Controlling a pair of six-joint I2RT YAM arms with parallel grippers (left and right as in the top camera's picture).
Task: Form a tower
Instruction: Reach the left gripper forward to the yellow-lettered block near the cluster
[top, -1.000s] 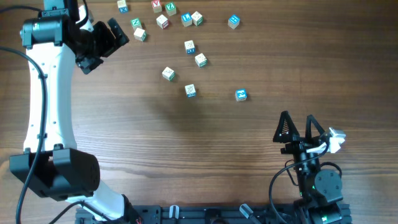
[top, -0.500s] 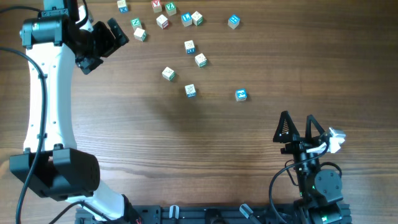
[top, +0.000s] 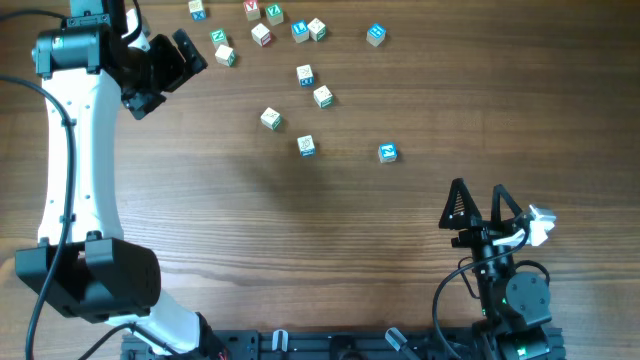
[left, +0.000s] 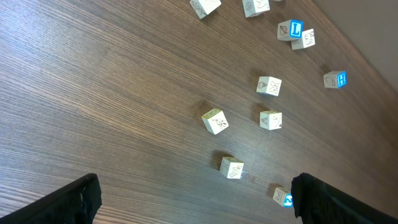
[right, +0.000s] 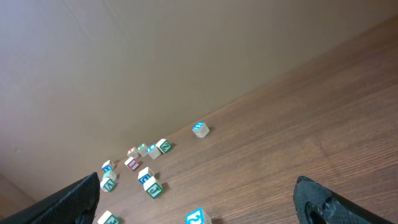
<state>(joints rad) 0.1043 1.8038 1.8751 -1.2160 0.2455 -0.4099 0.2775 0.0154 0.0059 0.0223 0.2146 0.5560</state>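
Note:
No tower is in view; several small pale wooden letter cubes lie singly on the brown table (top: 250, 230). Most are bunched at the far edge around a red-marked cube (top: 261, 34). Nearer lie a teal cube (top: 306, 146) and a blue cube (top: 388, 152). My left gripper (top: 168, 72) hangs open at the far left, beside the bunch, with nothing between its fingers. In the left wrist view the left gripper (left: 199, 205) frames bare wood, with a pale cube (left: 231, 167) just beyond. My right gripper (top: 480, 208) stands open near the front right. The right gripper (right: 199, 208) is empty too.
The back wall (right: 124, 56) rises behind the far table edge. The left arm (top: 70, 170) runs along the left side, down to its base (top: 90, 280). The right arm's base (top: 515, 300) sits at the front edge.

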